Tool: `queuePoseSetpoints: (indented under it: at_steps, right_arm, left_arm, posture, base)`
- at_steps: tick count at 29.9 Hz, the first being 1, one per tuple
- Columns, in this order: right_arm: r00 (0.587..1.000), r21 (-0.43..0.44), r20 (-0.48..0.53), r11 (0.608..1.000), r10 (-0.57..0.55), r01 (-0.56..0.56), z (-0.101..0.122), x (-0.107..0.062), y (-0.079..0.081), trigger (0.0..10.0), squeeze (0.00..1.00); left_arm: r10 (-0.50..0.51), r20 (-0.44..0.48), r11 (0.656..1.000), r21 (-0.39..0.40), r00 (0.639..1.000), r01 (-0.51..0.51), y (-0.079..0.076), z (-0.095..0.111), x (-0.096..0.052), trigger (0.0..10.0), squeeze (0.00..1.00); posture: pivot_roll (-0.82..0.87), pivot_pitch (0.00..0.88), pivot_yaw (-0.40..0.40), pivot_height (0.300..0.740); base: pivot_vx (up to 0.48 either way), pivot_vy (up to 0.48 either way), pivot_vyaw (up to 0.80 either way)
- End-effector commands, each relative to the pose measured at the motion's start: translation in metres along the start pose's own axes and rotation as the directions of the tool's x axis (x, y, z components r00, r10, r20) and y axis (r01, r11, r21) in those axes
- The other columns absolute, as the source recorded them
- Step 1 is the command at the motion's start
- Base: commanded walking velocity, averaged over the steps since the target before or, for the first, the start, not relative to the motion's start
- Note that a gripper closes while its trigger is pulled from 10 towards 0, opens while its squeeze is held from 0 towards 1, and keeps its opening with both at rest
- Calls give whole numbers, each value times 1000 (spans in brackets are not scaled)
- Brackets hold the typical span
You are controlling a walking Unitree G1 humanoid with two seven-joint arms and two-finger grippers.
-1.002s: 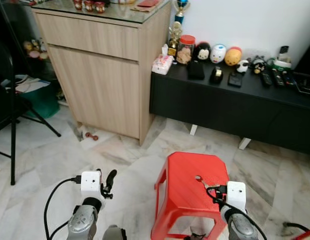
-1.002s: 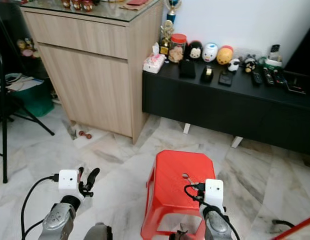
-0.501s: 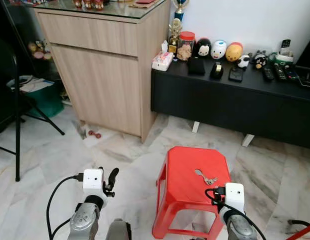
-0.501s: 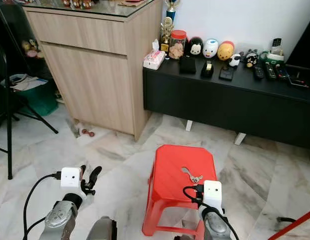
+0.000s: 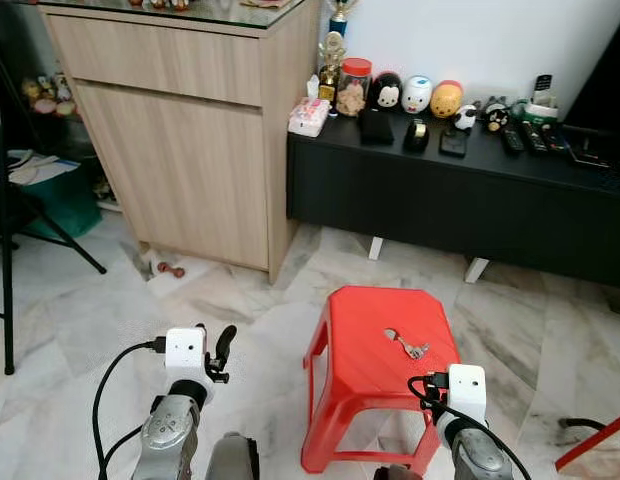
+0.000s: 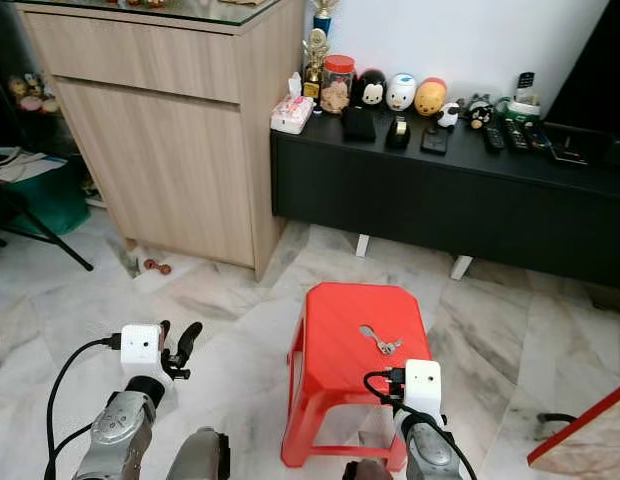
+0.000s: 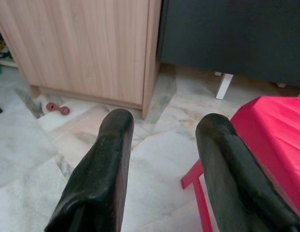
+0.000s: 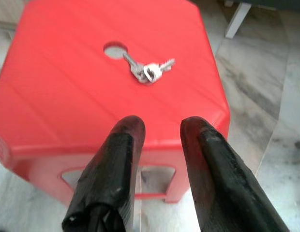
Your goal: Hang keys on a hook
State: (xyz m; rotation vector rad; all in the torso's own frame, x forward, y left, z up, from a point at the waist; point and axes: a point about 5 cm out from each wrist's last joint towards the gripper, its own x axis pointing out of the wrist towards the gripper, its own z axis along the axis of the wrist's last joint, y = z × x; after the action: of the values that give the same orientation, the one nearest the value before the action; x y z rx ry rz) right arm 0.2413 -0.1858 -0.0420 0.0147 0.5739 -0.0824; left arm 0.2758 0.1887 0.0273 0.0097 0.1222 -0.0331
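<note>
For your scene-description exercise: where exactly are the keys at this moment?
The keys lie on top of the red stool, beside its small centre hole, on the robot's right, just ahead of the open right end effector and in front of the black cabinet.

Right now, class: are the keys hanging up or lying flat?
Lying flat. The keys rest on top of the red stool, beside its centre hole, and the open right gripper is short of them.

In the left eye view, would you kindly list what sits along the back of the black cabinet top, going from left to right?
Tissue box → biscuit jar → black-and-white figurine → white figurine → orange figurine.
</note>
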Motion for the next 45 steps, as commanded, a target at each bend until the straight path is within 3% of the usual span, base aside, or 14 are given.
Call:
queuePoseSetpoints:
  at_steps: [1,14,32,38,45]
  right_arm:
    - [1000,-5,-7,1000,-7,7,2,1,-1,10000,0]
    - [1000,11,22,1000,5,-5,5,2,1,10000,0]
    - [999,-12,31,1000,22,-21,6,2,4,10000,0]
    - [999,-7,35,1000,29,-29,6,1,4,10000,0]
    - [999,13,31,1000,24,-24,5,1,4,10000,0]
  left_arm:
    - [-6,-2,1000,-17,1000,6,-3,2,4,10000,0]
    - [1,7,1000,-28,1000,-1,-3,4,5,10000,0]
    - [-4,4,1000,-29,1000,4,-3,4,7,10000,0]
    - [-2,5,1000,-29,1000,2,-3,4,7,10000,0]
    - [-8,-2,999,-34,1000,8,-4,3,7,10000,0]
  posture:
    - [128,55,-82,614]
    - [129,58,-81,610]
    - [129,56,-81,610]
    - [130,57,-82,610]
    - [128,59,-82,610]
  base:
    - [0,0,0]
    - [0,0,0]
    - [281,0,0]
    - [293,0,749]
    - [300,0,0]
